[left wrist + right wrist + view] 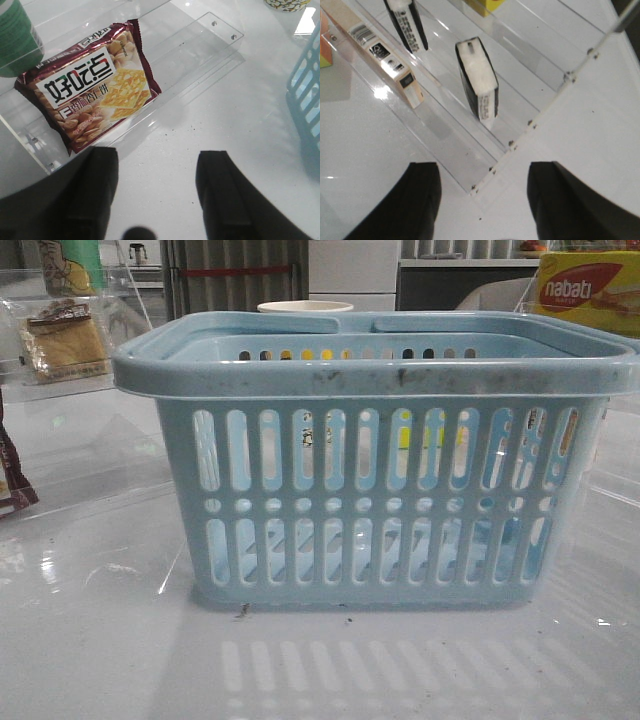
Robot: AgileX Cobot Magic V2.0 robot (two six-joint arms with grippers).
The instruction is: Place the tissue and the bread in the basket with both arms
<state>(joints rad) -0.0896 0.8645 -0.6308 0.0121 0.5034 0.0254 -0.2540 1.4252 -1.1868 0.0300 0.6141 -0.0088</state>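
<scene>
Basket (375,470) between 2 open grippers.

Your front view shows neither arm; the basket (380,480) hides the table behind it, and the brown-red packet (12,480) is cut off at left.

Dark red biscuit packet (90,85) on clear acrylic rack (200,50); nabati box (590,292) behind.

Light-blue slotted basket (380,510) upright mid-table, wrapped bread (65,340) far left, dark tissue pack (478,80) on edge
</scene>
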